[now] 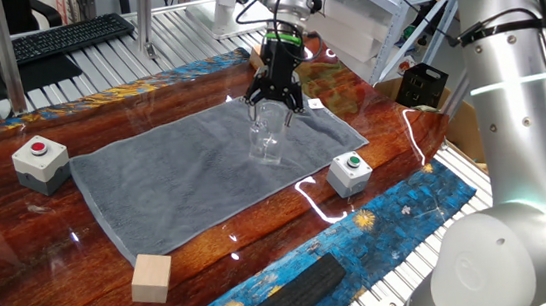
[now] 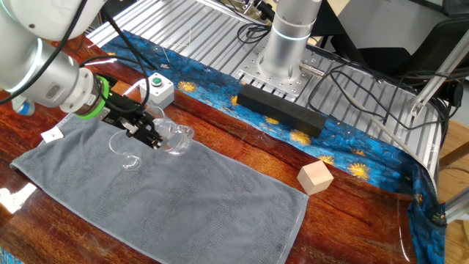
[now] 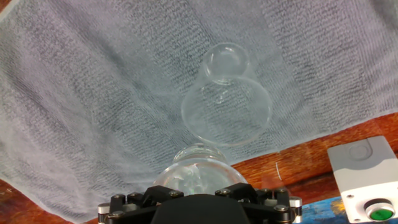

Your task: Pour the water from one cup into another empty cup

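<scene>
clear glass mug (image 3: 199, 177), matt grey cloth towel (image 1: 195, 176), glossy wooden table (image 1: 21, 248).

Grey towel (image 1: 175, 177) wide open from 6 to 10 o'clock of the small glass (image 1: 266, 144). Green-button box (image 1: 350, 174) near its 4 o'clock, red-button box (image 1: 41, 163) off the towel's 9 o'clock edge. Wood block (image 1: 151, 277) and black bar (image 1: 279, 298) sit along the counter's (image 1: 42, 256) 6 o'clock edge.

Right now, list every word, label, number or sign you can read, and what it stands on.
No text can be read in any view.
White tag by the towel: any print too small to read.
Button boxes, green and red: no lettering visible.
</scene>
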`<state>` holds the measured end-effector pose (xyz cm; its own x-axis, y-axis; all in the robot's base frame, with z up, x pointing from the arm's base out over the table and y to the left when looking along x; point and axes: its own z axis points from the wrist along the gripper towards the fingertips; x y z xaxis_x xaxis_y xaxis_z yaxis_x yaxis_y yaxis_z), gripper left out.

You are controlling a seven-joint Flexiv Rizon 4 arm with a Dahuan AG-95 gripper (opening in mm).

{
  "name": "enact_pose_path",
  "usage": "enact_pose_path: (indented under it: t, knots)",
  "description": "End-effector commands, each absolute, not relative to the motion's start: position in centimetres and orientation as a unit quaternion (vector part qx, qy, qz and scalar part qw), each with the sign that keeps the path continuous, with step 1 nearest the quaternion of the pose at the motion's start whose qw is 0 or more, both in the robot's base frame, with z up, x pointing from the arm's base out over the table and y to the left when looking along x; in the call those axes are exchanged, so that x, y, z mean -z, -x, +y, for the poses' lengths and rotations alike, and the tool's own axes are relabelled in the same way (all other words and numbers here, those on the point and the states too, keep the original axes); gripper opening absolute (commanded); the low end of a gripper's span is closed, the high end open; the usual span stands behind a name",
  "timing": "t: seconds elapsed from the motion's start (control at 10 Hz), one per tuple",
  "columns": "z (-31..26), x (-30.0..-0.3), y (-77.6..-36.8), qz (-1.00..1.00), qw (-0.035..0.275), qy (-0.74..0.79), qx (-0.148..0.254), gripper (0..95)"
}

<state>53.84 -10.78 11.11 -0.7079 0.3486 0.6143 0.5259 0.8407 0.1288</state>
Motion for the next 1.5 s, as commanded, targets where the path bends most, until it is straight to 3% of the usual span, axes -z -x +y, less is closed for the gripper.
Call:
enact_pose_path:
  t: [0.1, 1.5]
  knots:
    - [-10.84, -11.33, -54.04, -0.908, 0.307, 0.241, 0.153, 0.0]
    - [-10.96, -12.20, -53.81, -0.885, 0.340, 0.262, 0.183, 0.0]
